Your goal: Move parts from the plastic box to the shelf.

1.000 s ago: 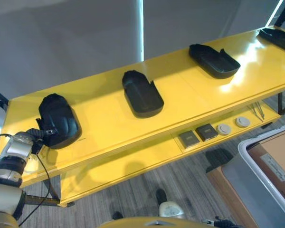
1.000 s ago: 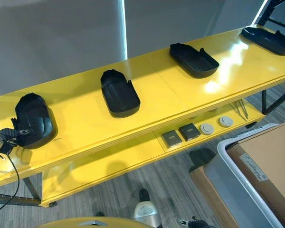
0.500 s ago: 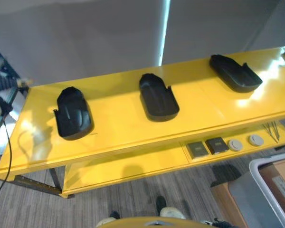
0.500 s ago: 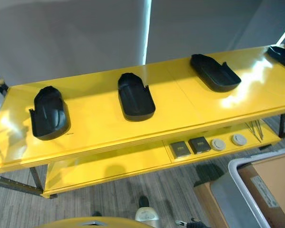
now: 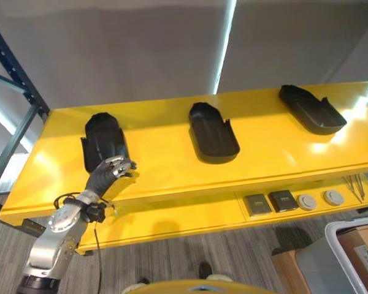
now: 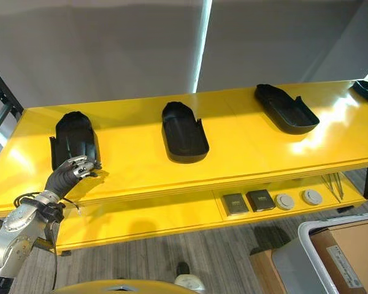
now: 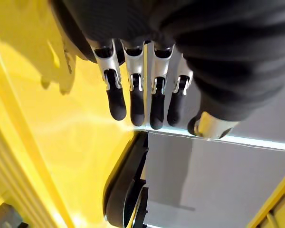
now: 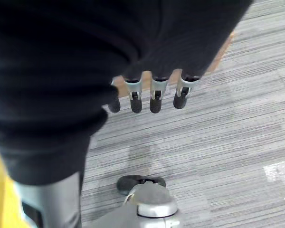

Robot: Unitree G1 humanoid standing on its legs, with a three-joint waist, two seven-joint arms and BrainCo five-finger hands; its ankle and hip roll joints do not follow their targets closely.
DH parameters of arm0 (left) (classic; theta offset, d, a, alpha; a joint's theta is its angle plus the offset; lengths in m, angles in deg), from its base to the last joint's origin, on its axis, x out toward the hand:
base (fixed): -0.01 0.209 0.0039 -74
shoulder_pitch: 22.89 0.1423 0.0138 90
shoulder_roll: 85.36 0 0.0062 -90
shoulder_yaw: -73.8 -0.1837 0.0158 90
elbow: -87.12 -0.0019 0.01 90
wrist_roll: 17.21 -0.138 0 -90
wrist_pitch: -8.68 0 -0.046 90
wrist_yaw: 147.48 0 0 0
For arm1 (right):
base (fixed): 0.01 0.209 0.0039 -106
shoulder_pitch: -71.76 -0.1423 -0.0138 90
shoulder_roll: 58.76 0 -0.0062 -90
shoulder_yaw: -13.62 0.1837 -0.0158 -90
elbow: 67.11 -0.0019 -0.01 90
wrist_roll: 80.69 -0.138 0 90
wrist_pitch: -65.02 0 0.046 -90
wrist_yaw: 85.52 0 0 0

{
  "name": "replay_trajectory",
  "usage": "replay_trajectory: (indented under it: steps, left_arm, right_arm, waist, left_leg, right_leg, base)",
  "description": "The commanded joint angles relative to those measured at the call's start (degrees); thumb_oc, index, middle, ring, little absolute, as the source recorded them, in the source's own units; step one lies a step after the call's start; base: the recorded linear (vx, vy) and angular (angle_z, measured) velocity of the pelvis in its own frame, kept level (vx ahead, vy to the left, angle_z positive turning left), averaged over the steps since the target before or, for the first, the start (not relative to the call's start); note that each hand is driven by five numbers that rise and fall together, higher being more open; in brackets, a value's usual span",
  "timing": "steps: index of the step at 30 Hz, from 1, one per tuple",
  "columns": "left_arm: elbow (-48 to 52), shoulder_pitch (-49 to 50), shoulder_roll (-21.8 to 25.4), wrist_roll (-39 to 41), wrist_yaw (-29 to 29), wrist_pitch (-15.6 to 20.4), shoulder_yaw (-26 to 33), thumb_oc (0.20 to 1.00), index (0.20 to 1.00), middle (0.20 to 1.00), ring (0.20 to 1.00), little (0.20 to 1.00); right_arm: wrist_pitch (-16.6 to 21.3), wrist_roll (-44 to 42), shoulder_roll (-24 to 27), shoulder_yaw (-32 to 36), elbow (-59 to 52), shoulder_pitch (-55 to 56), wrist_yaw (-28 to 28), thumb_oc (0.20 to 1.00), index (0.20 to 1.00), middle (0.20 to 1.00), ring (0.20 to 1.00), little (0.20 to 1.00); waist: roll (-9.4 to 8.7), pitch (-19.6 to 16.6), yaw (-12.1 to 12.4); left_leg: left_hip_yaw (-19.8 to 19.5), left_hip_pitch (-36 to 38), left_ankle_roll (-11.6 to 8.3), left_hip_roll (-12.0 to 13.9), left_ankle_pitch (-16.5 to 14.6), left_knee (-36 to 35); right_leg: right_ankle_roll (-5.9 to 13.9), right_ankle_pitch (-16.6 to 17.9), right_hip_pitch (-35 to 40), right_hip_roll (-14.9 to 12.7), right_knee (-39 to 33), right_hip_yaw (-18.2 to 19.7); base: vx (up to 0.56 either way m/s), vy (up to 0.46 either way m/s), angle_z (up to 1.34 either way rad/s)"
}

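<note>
Left hand (image 5: 105, 174) at the shelf (image 5: 172, 165).
Fingers (image 7: 133, 102) relaxed, empty, just beside the leftmost black part (image 5: 101, 142); right hand (image 8: 152, 97) fingers likewise loose.

A long yellow shelf (image 5: 159, 160) carries four black parts in a row, well apart: one (image 5: 100, 144) near its left end, one (image 5: 213, 132) mid-length, one (image 5: 311, 109) toward the right, one at the far right end. Its lower tier (image 6: 172, 215) holds two dark square blocks (image 6: 248, 201) and two pale round discs (image 6: 298, 198) along the front edge.

Four black moulded plastic parts lie spaced along the top of the yellow shelf (image 5: 159, 153): left part (image 5: 101, 147) near the left end, middle part (image 5: 213, 133) and two right parts all hollow side up, well apart.
</note>
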Motion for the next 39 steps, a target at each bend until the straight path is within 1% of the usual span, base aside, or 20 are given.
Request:
replay_trajectory:
  steps: [1, 2, 5, 7, 11, 12, 17, 20, 23, 29, 36, 39]
  left_arm:
    - [0.05, -5.58, 3.29, 0.86, 1.76, 8.56, 0.38, 0.2, 0.2, 0.2, 0.2, 0.2]
    - [-0.43, -5.71, 3.32, 1.36, 2.03, 9.04, -0.16, 0.2, 0.2, 0.2, 0.2, 0.2]
    - [-1.49, -6.25, 3.79, -0.46, 4.32, 10.97, -1.46, 0.2, 0.2, 0.2, 0.2, 0.2]
    - [-2.52, -7.07, 4.5, -3.38, 6.37, 10.51, -2.17, 0.2, 0.2, 0.2, 0.2, 0.2]
    - [-4.96, -8.76, 4.13, -2.15, 9.19, 9.91, -3.93, 0.2, 0.2, 0.2, 0.2, 0.2]
    - [-5.79, -9.19, 3.77, -2.48, 10.75, 9.57, -4.36, 0.2, 0.2, 0.2, 0.2, 0.2]
    - [-12.41, -10.96, 2.55, -6.35, 16.05, 10.55, -6.1, 0.2, 0.2, 0.2, 0.2, 0.2]
    - [-17.46, -12.42, 1.6, -6.13, 18.21, 10.75, -7.19, 0.2, 0.2, 0.2, 0.2, 0.2]
    - [-19.99, -12.95, 1.0, -6.93, 19.41, 11.38, -7.84, 0.2, 0.2, 0.2, 0.2, 0.2]
    - [-23.85, -13.3, -0.34, -6.09, 21.74, 12.3, -7.38, 0.2, 0.2, 0.2, 0.2, 0.2]
    - [-25.72, -14.31, 0.24, -7.26, 23.73, 12.54, -6.4, 0.2, 0.2, 0.2, 0.2, 0.2]
    - [-26.69, -14.79, 0.49, -7.08, 23.71, 12.62, -5.97, 0.2, 0.2, 0.2, 0.2, 0.2]
  right_arm:
    - [2.06, 0.12, 0.93, -2.11, 3.33, -1.84, -2.08, 1.0, 1.0, 1.0, 1.0, 1.0]
    - [2.16, 0.01, 1.06, -2.43, 3.58, -1.79, -2.11, 1.0, 1.0, 1.0, 1.0, 1.0]
    - [3.04, -0.34, 1.4, -2.83, 4.71, -1.65, -1.93, 1.0, 1.0, 1.0, 1.0, 1.0]
    - [3.54, -0.84, 1.42, -3.13, 4.86, -1.65, -2.09, 1.0, 1.0, 1.0, 1.0, 1.0]
    - [4.18, -1.78, 1.34, -3.73, 4.44, -1.91, -2.79, 1.0, 1.0, 1.0, 1.0, 1.0]
    - [4.28, -2.22, 1.31, -3.8, 4.05, -2.05, -2.98, 1.0, 1.0, 1.0, 1.0, 1.0]
    - [3.34, -2.81, 1.79, -4.58, 1.17, -2.39, -3.07, 1.0, 1.0, 1.0, 1.0, 1.0]
    - [1.73, -2.77, 2.21, -4.98, -0.19, -2.52, -3.02, 1.0, 1.0, 1.0, 1.0, 1.0]
    - [1.5, -2.25, 2.31, -4.98, -0.16, -2.54, -2.75, 1.0, 1.0, 1.0, 1.0, 1.0]
    - [1.02, -1.1, 2.68, -4.83, -0.7, -2.22, -2.12, 1.0, 1.0, 1.0, 1.0, 1.0]
    - [0.43, -0.44, 3.11, -4.88, -1.54, -2.43, -1.53, 1.0, 1.0, 1.0, 1.0, 1.0]
    - [0.39, -0.26, 3.21, -4.9, -1.45, -2.66, -1.38, 1.0, 1.0, 1.0, 1.0, 1.0]
  waist:
    - [-0.73, 1.67, -0.38]
    - [-0.79, 1.74, -0.4]
    - [-0.83, 2.02, -0.6]
    - [-0.86, 2.11, -0.83]
    - [-1.06, 2.01, -1.27]
    - [-1.16, 1.98, -1.44]
    - [-1.81, 1.96, -2.17]
    - [-2.15, 2.02, -2.76]
    - [-2.29, 2.19, -3.04]
    - [-2.47, 2.49, -3.43]
    - [-2.39, 2.51, -3.8]
    - [-2.34, 2.48, -3.88]
  left_leg:
    - [-1.63, -1.1, 1.71, 0.14, -2.44, 3.14]
    - [-1.54, -1.13, 1.72, 0.19, -2.45, 3.25]
    - [-1.33, -1.07, 1.76, 0.3, -2.44, 3.34]
    - [-1.18, -0.92, 1.75, 0.31, -2.51, 3.25]
    - [-0.91, -0.74, 1.74, 0.4, -2.57, 3.15]
    - [-0.82, -0.65, 1.76, 0.4, -2.61, 3.12]
    - [-0.38, -0.48, 1.9, 0.43, -2.93, 3.46]
    - [0.09, -0.38, 1.92, 0.71, -3.07, 3.74]
    - [0.21, -0.29, 1.94, 0.78, -3.19, 3.83]
    - [0.46, -0.21, 1.93, 0.9, -3.25, 3.9]
    - [0.67, 0.17, 1.86, 1.0, -3.15, 3.68]
    - [0.73, 0.24, 1.83, 1.01, -3.12, 3.64]
  right_leg:
    - [3.68, -3.28, 1.77, -0.69, 0.66, 2.84]
    - [3.69, -3.27, 1.77, -0.72, 0.68, 2.81]
    - [3.74, -3.16, 1.75, -0.79, 0.67, 2.77]
    - [3.86, -3.11, 1.76, -0.92, 0.63, 2.65]
    - [3.93, -3.11, 1.74, -1.05, 0.67, 2.57]
    - [3.92, -3.13, 1.74, -1.03, 0.72, 2.64]
    - [3.87, -3.18, 1.73, -1.09, 0.93, 2.8]
    - [3.82, -3.31, 1.53, -1.05, 1.31, 2.88]
    - [3.74, -3.39, 1.51, -0.99, 1.43, 3.01]
    - [3.63, -3.46, 1.49, -0.95, 1.48, 3.22]
    - [3.59, -3.54, 1.78, -0.99, 1.37, 3.19]
    - [3.6, -3.55, 1.86, -1.01, 1.3, 3.22]
  base:
    - [0.0, 0.0, 0.0]
    - [0.0, 0.0, 0.0]
    - [0.0, 0.0, 0.0]
    - [0.0, 0.0, 0.0]
    - [0.0, 0.0, 0.0]
    - [0.0, 0.0, 0.0]
    - [0.0, 0.0, 0.0]
    - [0.0, 0.0, 0.0]
    - [0.0, 0.0, 0.0]
    - [0.0, 0.001, -0.02]
    - [0.0, 0.007, -0.03]
    - [0.0, 0.0, 0.0]
